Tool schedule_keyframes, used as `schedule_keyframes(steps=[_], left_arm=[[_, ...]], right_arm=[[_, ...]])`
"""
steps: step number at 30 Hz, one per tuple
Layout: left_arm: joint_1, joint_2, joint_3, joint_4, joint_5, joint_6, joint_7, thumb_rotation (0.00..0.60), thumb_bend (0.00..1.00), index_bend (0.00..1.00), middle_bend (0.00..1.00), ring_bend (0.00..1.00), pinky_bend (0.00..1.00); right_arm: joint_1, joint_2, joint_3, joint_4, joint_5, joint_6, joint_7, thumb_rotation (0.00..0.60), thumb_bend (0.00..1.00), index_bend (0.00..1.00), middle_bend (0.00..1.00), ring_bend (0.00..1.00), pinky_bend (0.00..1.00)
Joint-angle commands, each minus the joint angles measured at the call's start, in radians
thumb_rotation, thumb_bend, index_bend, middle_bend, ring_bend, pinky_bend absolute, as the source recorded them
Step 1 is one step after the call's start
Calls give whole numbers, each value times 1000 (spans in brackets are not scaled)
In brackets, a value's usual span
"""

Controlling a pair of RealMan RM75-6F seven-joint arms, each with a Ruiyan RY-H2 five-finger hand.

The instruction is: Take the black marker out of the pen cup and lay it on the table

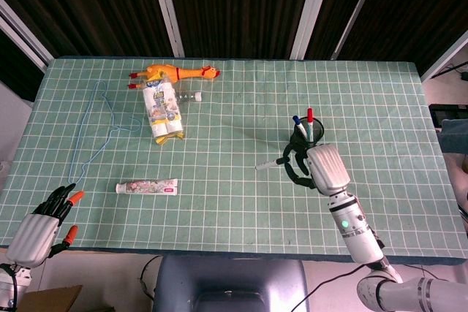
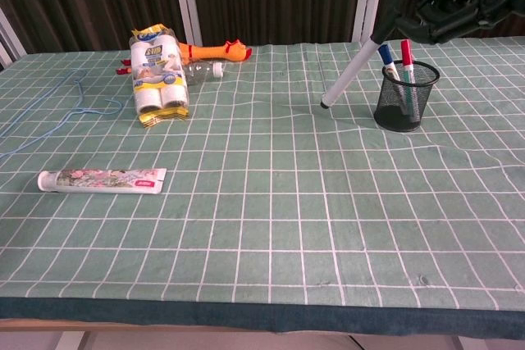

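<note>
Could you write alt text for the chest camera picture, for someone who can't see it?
The right hand holds the black marker slanted above the green table, clear of the pen cup, which keeps two markers.

— What do I count out here?
— One marker point(image 2: 351, 75) in my right hand point(image 1: 322, 167), two markers point(image 2: 396, 61) in the one pen cup point(image 2: 405, 97) beside it; further off, one toothpaste tube point(image 1: 147, 188), one rubber chicken point(image 1: 174, 74), one wrapped pack point(image 1: 161, 111), one blue cord point(image 1: 91, 129).
</note>
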Motion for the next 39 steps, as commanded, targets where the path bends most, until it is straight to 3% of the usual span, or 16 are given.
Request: schedule_keyframes(steps=[1, 7, 12, 16, 19, 21, 23, 27, 33, 35, 37, 39], left_arm=[[-1, 0, 0, 0, -1, -1, 2, 600, 450, 143, 8, 13, 302], [-1, 0, -1, 0, 0, -1, 2, 600, 451, 143, 9, 14, 302], [0, 0, 0, 0, 1, 0, 0, 600, 451, 143, 9, 13, 302], [0, 1, 0, 0, 2, 1, 0, 600, 452, 142, 9, 13, 302], [1, 1, 1, 0, 3, 2, -1, 600, 451, 143, 9, 14, 302], [1, 1, 1, 0, 4, 2, -1, 600, 452, 143, 9, 14, 302], [0, 1, 1, -1, 4, 0, 0, 600, 452, 143, 9, 13, 302], [0, 2, 1, -1, 5, 0, 0, 600, 452, 143, 8, 14, 302], [-1, 1, 1, -3, 2, -3, 3, 600, 452, 142, 9, 14, 302], [-1, 1, 1, -2, 2, -3, 3, 600, 452, 142, 9, 13, 302], [-1, 1, 1, -2, 2, -4, 3, 600, 451, 143, 9, 13, 302], [-2, 1, 0, -2, -1, -6, 3, 600, 450, 142, 9, 13, 302]], right_arm=[[-2, -60, -36, 212, -48, -122, 328, 600, 945, 794, 1000, 1000, 1000], [4, -112, -66, 385, -60, -230, 566, 600, 942, 793, 1000, 1000, 1000], [-3, -139, -93, 469, -66, -268, 582, 600, 942, 779, 1000, 1000, 1000], [-7, -134, -99, 471, -66, -278, 569, 600, 933, 751, 1000, 1000, 1000], [-8, -119, -105, 464, -62, -290, 542, 600, 853, 671, 1000, 1000, 1000], [-10, -82, -112, 426, -45, -308, 466, 600, 758, 589, 1000, 1000, 1000], [-17, -19, -127, 370, -16, -312, 298, 600, 644, 499, 1000, 1000, 1000], [-30, 68, -130, 214, 142, -294, -62, 600, 457, 352, 1000, 1000, 1000], [-30, 136, -136, 34, 347, -195, -438, 600, 245, 121, 994, 1000, 1000], [-33, 151, -133, -11, 370, -160, -483, 600, 218, 47, 963, 1000, 996], [-58, 152, -124, -51, 323, -89, -466, 600, 213, 4, 883, 980, 963], [-98, 145, -126, -66, 209, 5, -411, 600, 212, 38, 760, 866, 884]])
